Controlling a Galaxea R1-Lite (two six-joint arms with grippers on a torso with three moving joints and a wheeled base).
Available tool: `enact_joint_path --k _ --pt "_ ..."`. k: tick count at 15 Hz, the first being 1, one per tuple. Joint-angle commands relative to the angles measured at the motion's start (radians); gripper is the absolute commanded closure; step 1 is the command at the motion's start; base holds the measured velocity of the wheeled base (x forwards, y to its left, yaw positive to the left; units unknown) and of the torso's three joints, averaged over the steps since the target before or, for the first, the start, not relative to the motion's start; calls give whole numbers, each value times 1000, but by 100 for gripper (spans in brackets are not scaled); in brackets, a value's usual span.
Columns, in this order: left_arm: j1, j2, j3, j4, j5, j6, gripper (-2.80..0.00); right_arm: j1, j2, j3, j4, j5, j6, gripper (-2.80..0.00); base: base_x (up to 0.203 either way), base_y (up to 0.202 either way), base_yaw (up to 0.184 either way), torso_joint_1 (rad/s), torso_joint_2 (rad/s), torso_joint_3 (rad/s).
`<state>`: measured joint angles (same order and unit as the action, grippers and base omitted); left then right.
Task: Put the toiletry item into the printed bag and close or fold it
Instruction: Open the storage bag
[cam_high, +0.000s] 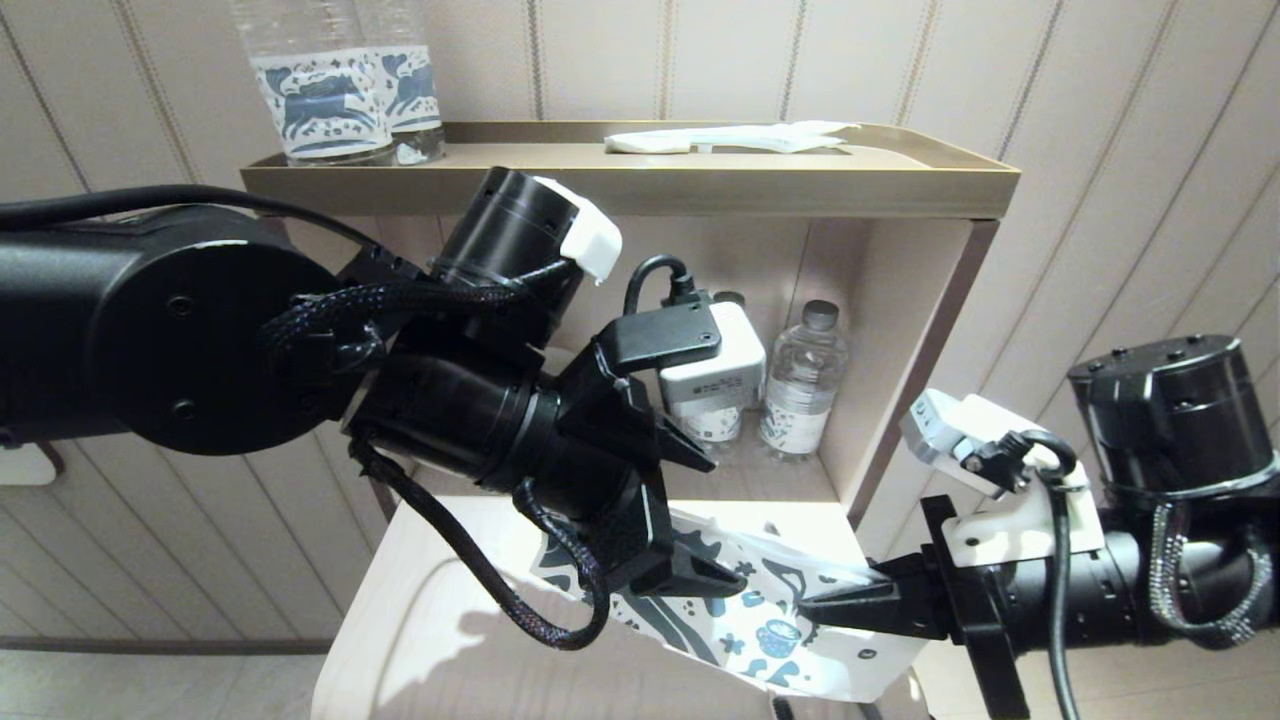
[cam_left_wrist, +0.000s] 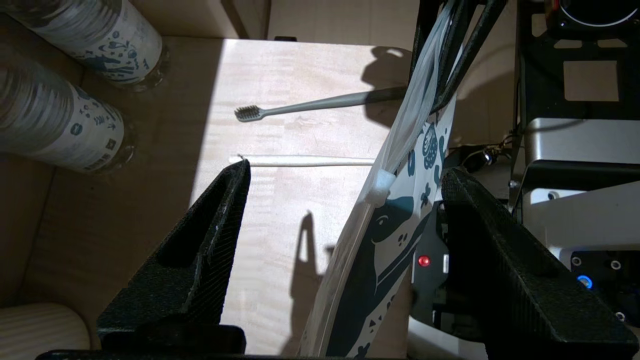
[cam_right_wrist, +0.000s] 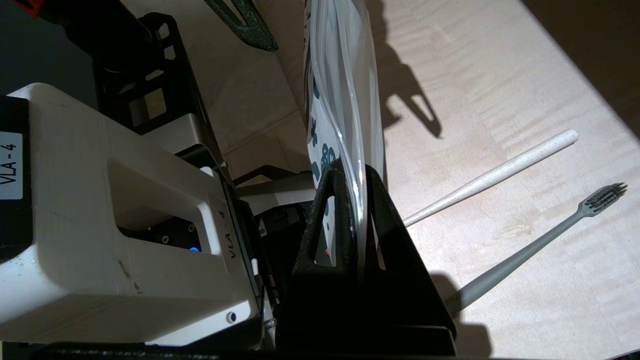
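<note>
My right gripper (cam_high: 812, 605) (cam_right_wrist: 350, 167) is shut on one end of the printed bag (cam_high: 775, 635) (cam_left_wrist: 400, 225) (cam_right_wrist: 340, 75), a white pouch with a dark blue horse, and holds it edge-up above the table. My left gripper (cam_high: 725, 522) (cam_left_wrist: 346, 170) is open, one finger on each side of the bag's top edge with its small white slider, touching neither side. On the table behind the bag lies the toiletry item (cam_left_wrist: 310, 105) (cam_right_wrist: 540, 240), a thin grey toothbrush with a small bristled head. A paler white handle (cam_left_wrist: 300, 160) (cam_right_wrist: 500, 172) lies parallel beside it, its far end hidden by the bag.
The pale wooden table (cam_high: 430, 620) meets a shelf unit (cam_high: 900, 330) holding two water bottles (cam_high: 805, 380). On its top tray (cam_high: 640, 185) stand two horse-labelled bottles (cam_high: 320, 90) and a flat white packet (cam_high: 720, 138). The shelf unit's two labelled bottles (cam_left_wrist: 75, 125) stand beyond the left gripper.
</note>
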<state>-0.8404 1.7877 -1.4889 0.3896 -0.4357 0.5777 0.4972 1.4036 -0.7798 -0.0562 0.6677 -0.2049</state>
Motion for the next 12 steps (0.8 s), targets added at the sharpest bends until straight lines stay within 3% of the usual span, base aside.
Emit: enact_joint_path --k 1,2,3,12 --pt "0 1 1 2 -3 5 -280 1 0 1 -1 4 -1 0 0 0 0 0 0 0" --pt "0 1 1 2 -3 5 -280 1 0 1 -1 4 -1 0 0 0 0 0 0 0" --pt "0 -2 2 0 -3 7 0 1 -2 1 -1 4 -1 0 0 0 0 0 0 0" --pt "-2 -2 6 0 -5 7 0 2 -7 2 -1 3 -1 0 0 0 0 0 0 0"
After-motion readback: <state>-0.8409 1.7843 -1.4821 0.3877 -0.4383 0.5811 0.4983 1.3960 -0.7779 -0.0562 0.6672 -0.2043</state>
